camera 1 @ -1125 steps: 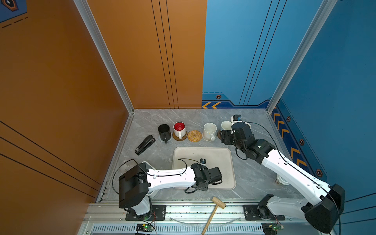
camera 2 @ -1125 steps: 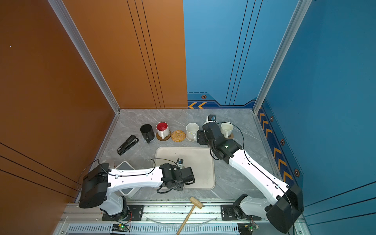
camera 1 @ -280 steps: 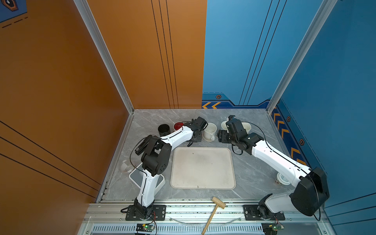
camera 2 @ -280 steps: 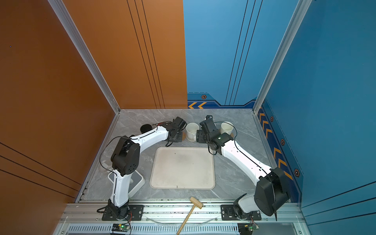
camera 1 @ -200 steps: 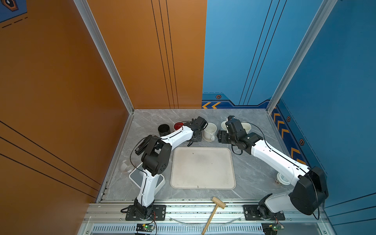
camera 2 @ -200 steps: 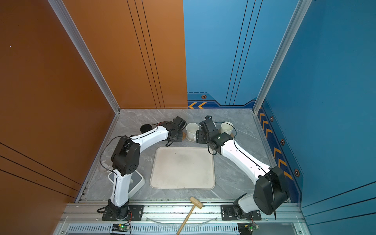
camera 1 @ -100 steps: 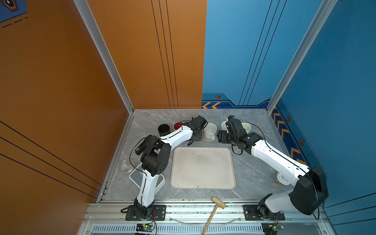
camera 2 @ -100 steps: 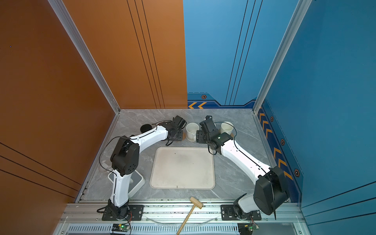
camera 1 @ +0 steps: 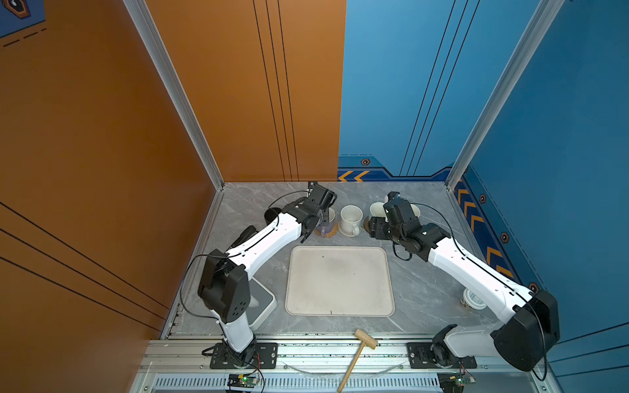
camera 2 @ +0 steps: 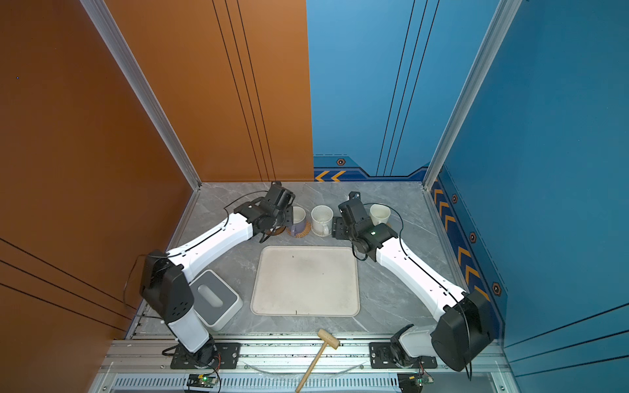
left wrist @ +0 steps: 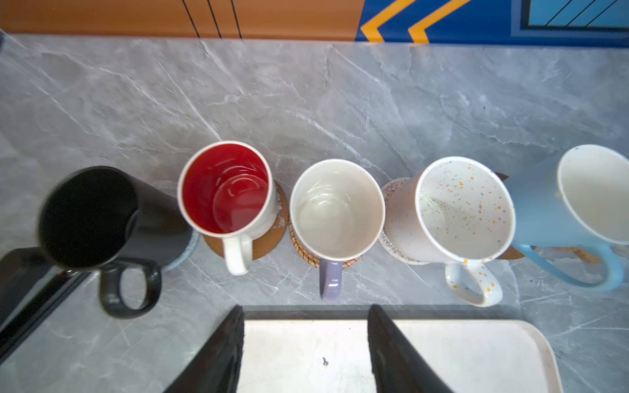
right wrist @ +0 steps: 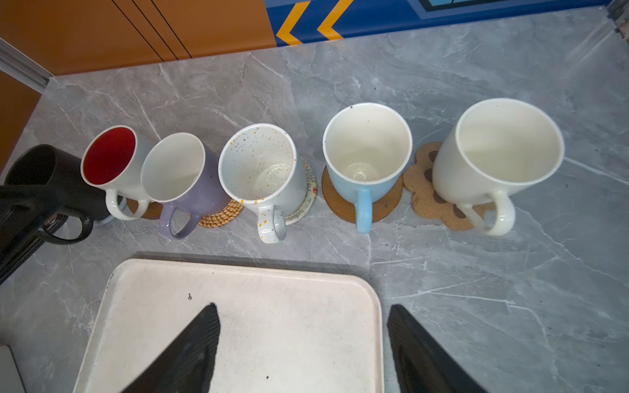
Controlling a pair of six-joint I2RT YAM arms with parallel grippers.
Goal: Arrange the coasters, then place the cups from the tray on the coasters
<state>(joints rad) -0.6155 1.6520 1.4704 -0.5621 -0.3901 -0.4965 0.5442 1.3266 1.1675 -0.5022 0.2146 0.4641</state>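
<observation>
Six cups stand in a back row, each on a coaster: black (left wrist: 88, 217), red-inside white (left wrist: 226, 189), lavender (left wrist: 337, 209) on tan rattan (right wrist: 221, 214), speckled (right wrist: 258, 163), light blue (right wrist: 366, 146) on a brown disc (right wrist: 384, 204), and cream-white (right wrist: 507, 146) on the paw-shaped mat (right wrist: 422, 183). My left gripper (left wrist: 305, 308) is open just short of the lavender handle, holding nothing. My right gripper (right wrist: 303, 305) is open and empty over the far right corner of the cream tray (camera 1: 340, 282), which carries no cup.
A white-and-grey square device (camera 2: 214, 299) sits by the left arm's base. A black stapler (camera 1: 245, 234) lies left of the cups. A wooden mallet (camera 1: 360, 350) rests on the front rail. A small white-lidded jar (camera 1: 474, 299) stands at the right edge.
The left arm carried the lavender cup from the tray to the rattan coaster. In the last second its jaws opened and let go of the cup. The right arm barely moved.
</observation>
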